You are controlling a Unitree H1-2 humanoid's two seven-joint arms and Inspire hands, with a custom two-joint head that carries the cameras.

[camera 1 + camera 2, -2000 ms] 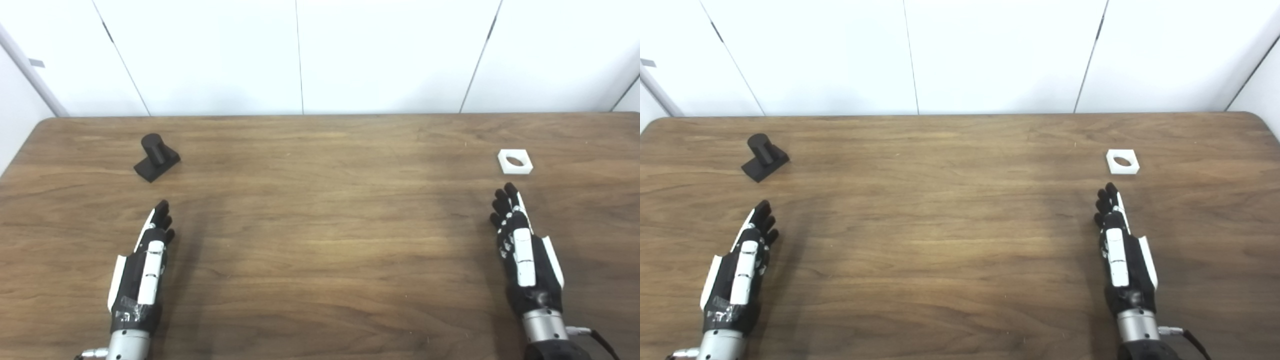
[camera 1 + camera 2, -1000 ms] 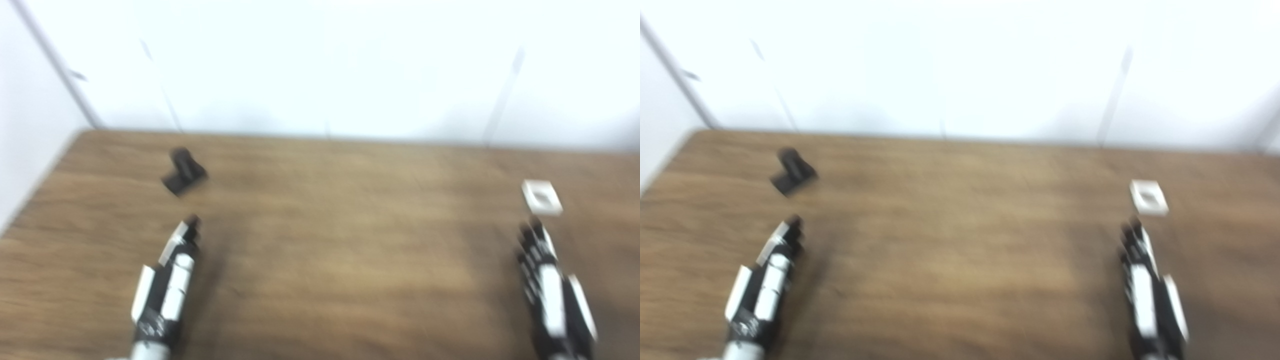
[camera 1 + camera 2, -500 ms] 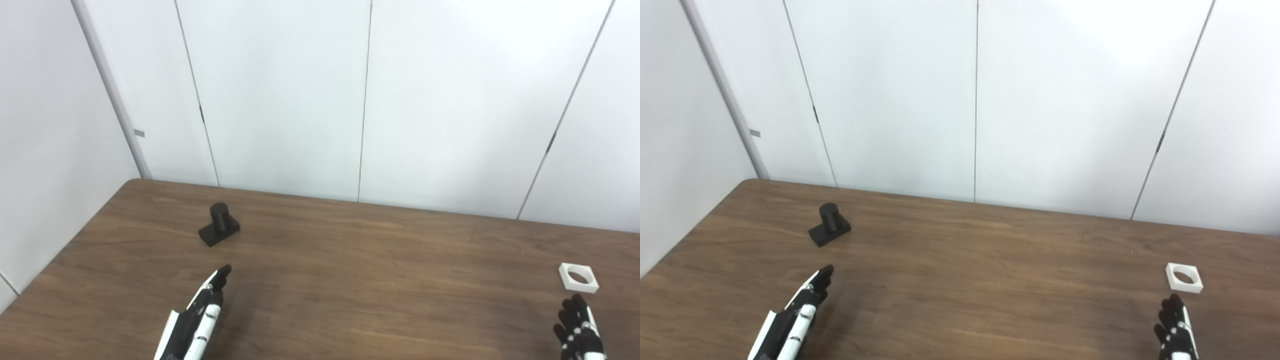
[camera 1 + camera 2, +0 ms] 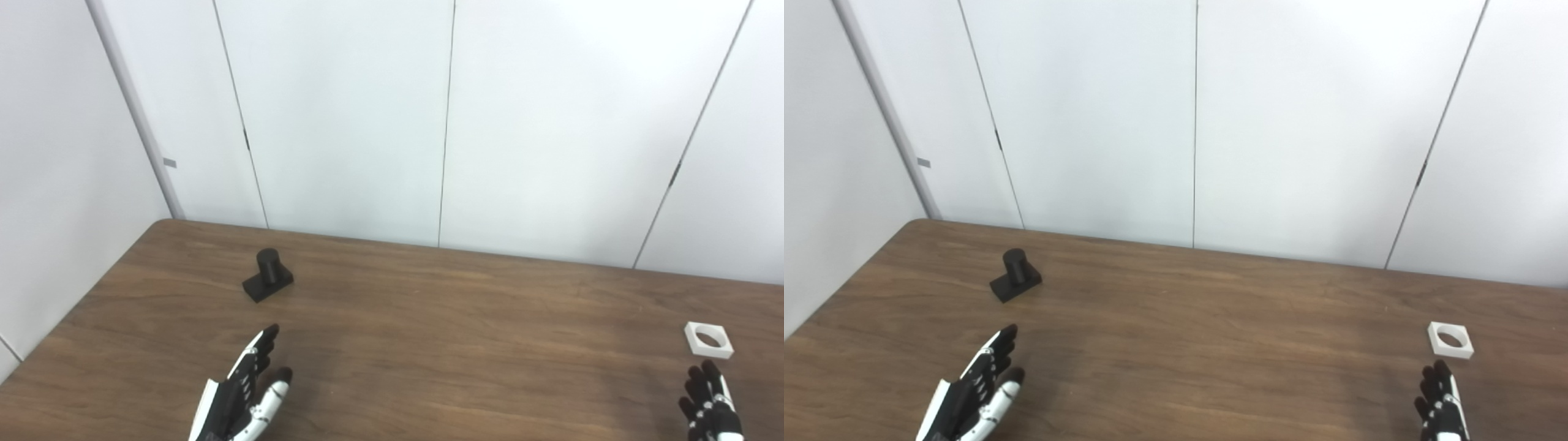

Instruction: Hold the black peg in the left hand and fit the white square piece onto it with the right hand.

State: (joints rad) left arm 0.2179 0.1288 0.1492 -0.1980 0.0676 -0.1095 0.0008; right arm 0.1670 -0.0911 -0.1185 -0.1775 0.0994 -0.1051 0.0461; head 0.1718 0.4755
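Since half a second ago the left hand (image 4: 245, 398) has rolled and its thumb has swung out to the right, so the fingers (image 4: 260, 350) now reach forward together with the thumb standing clear of them; it grips nothing and sits low over the wooden table (image 4: 429, 318), near the front edge on the left. Everything else lies as it did in that earlier picture: the black peg (image 4: 267, 283) has not shifted, nor has the white square piece (image 4: 708, 340), and the view itself holds steady after the big upward tilt of the second before. The right hand (image 4: 1442, 404) shows only as dark fingertips poking up from the bottom edge at the far right, loosely apart and empty, just short of the white piece without touching it; most of its palm is cut off. The right eye view shows a wider stretch of bare table to the right of the white piece, while the left eye view shows a little more of the left hand's white back. The peg is a short upright black cylinder on a flat black rectangular base turned at an angle, standing at the far left of the table, well beyond the left hand. The white piece is a thin square block lying flat with a round hole through its middle, at the right side, well apart from the peg. White wall panels (image 4: 343, 122) rise behind the table.
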